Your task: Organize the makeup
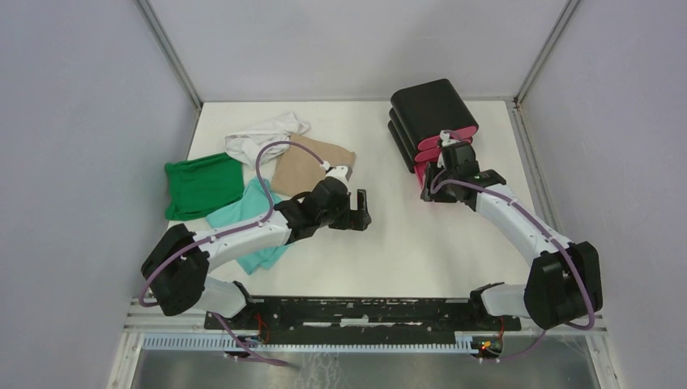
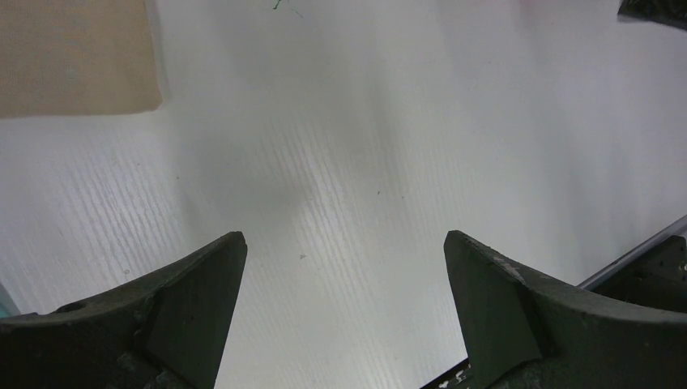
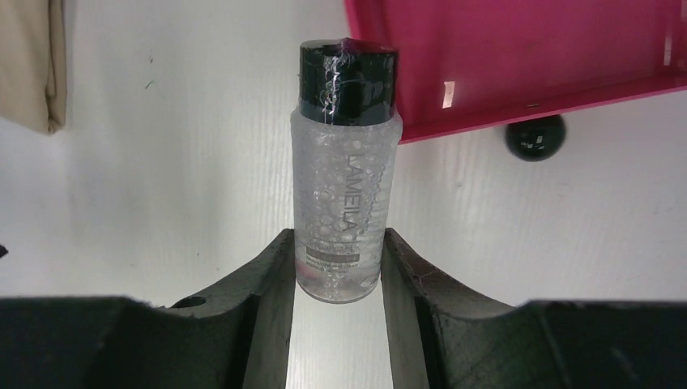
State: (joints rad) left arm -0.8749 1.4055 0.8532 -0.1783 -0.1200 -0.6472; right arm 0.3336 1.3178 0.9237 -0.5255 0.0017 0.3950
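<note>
My right gripper [image 3: 338,243] is shut on the lower part of a clear vial [image 3: 347,162] with a black cap and bubbly liquid. The cap reaches the edge of a pink drawer [image 3: 518,57]. A small dark round thing [image 3: 535,138] shows just beside that drawer's edge. In the top view the right gripper [image 1: 429,190] is at the front of the black box with pink drawers [image 1: 429,113], and the vial is hidden. My left gripper [image 1: 362,209] is open and empty over bare table [image 2: 344,243]. The puff, sponge and pad are out of view.
Green [image 1: 202,185], teal [image 1: 247,219], white [image 1: 263,134] and tan [image 1: 312,162] cloths lie at the left, under and behind my left arm. The tan cloth's corner shows in the left wrist view [image 2: 73,57]. Walls enclose the table.
</note>
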